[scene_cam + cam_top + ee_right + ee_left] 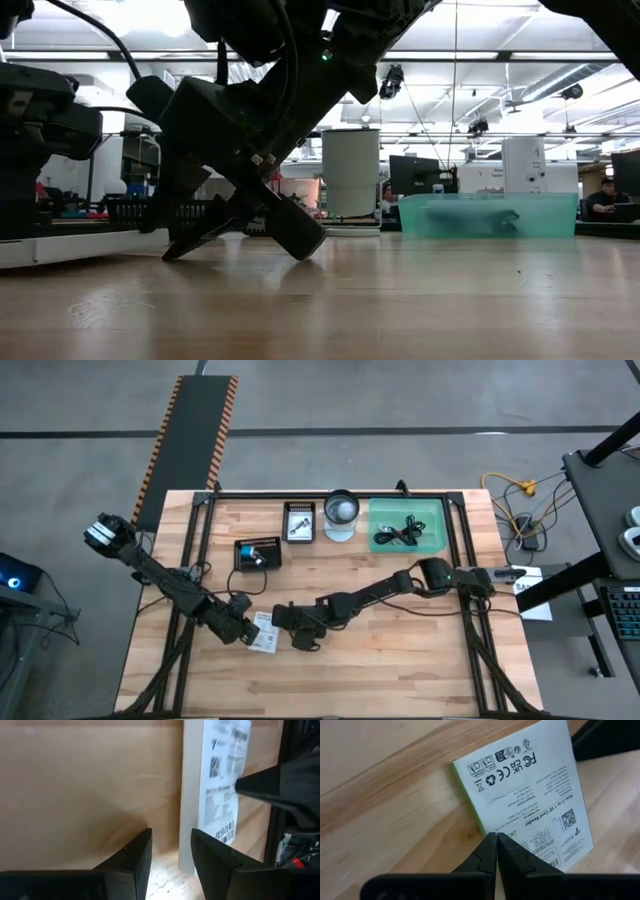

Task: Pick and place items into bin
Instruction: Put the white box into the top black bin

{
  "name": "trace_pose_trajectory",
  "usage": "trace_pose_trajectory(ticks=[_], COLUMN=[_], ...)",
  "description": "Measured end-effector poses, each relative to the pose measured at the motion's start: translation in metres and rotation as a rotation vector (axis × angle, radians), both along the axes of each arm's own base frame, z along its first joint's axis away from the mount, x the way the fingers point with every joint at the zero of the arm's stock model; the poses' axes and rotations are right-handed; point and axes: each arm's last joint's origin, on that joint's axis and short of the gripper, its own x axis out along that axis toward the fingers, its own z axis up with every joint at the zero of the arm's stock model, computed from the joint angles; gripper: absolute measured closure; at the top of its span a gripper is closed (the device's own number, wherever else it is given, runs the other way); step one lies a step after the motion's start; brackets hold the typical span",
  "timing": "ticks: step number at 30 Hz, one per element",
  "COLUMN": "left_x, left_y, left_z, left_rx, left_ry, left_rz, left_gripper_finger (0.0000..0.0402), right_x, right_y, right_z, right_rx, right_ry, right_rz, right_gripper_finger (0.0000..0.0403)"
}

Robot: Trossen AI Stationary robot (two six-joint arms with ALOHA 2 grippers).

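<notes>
On the white packet (530, 795), seen in the left wrist view, "Acer 2-in-1 SD Card Reader" is printed across the middle. FC, UKCA and CE marks, a recycling symbol, a crossed-out bin sign and a few small triangle icons are printed in a row near its end. A QR code is printed beside fine text that cannot be read. In the right wrist view, the same packet (220, 780) shows a QR code, FC and CE marks and small print, illegible. Nothing is legible in the high or low views.
</notes>
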Motion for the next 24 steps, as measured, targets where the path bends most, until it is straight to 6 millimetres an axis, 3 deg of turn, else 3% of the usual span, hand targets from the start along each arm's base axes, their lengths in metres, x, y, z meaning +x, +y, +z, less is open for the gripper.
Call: trace_pose_trajectory(ticks=[11,24], left_x=[-0.0002,-0.0025], left_y=[0.0004,0.0028], left_z=[-0.0006,-0.0071], left_rx=[0.011,0.005], left_ry=[-0.004,-0.054], left_rz=[-0.022,-0.013], left_gripper_finger=[0.0401,0.0401], right_x=[0.0097,0.0058], right_y=[-0.0002,-0.0015], right_z=[0.0077,0.0012], right_rx=[0.007,-0.028], right_ry=[-0.13,-0.064], right_rz=[0.018,0.035], right_gripper_finger=[0.0269,0.019])
